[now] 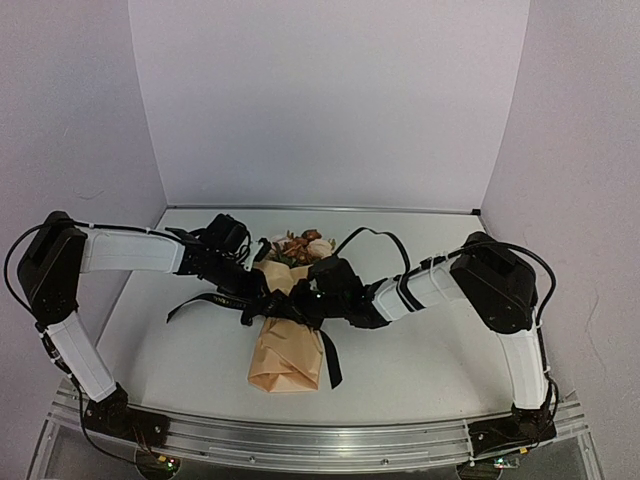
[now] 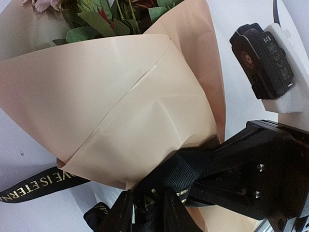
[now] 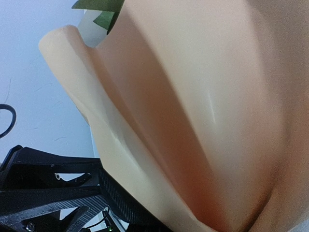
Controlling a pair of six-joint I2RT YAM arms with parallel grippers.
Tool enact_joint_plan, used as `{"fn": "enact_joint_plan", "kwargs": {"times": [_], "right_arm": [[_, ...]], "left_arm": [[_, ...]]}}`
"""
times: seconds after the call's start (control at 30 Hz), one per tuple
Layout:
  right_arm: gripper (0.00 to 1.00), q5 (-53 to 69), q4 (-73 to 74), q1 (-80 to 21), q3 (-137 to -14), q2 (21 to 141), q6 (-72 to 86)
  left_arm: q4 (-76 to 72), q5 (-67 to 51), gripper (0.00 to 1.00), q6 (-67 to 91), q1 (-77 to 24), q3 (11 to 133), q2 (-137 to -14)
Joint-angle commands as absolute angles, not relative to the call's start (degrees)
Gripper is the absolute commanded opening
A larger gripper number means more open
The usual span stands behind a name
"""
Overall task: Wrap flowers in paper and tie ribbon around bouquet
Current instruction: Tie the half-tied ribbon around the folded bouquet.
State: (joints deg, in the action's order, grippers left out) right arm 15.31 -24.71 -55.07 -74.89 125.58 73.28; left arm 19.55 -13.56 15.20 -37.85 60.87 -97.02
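Top view: the bouquet [image 1: 287, 350] lies on the table [image 1: 420, 370], with the ribbon [image 1: 205, 300] around its waist.

Left wrist view: gold print on the ribbon reads "VE IS ETERN". The right gripper [image 2: 198, 186] is clenched on the ribbon. The left gripper [image 2: 145, 217] straddles it; I cannot tell if it is clamped.

Right wrist view: the paper [image 3: 193, 121] fills the frame.

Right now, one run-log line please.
stage: tying | bouquet wrapped, lying on table | ribbon around its waist | right gripper shut on ribbon | left gripper straddles ribbon, grip unclear
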Motion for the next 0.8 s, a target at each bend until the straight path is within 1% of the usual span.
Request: {"fn": "enact_joint_plan", "kwargs": {"times": [0.0, 0.33, 0.53, 0.77], "right_arm": [[0.0, 14.5, -24.3, -55.5, -77.0, 124.2, 72.2], [0.0, 14.3, -22.9, -55.5, -78.1, 124.4, 71.8], [0.0, 14.0, -22.5, -55.5, -79.1, 124.5, 71.6], [0.0, 14.7, -23.5, -55.2, -80.7, 124.9, 71.7]], "left_arm": [[18.6, -12.8, 0.19, 15.5, -38.2, 63.5, -97.1], [17.2, -14.7, 0.01, 16.3, -38.2, 61.8, -93.9], [15.8, -16.1, 0.0, 17.3, -38.5, 59.4, -90.0], [15.6, -17.6, 0.02, 17.8, -38.9, 57.2, -88.7]]}}
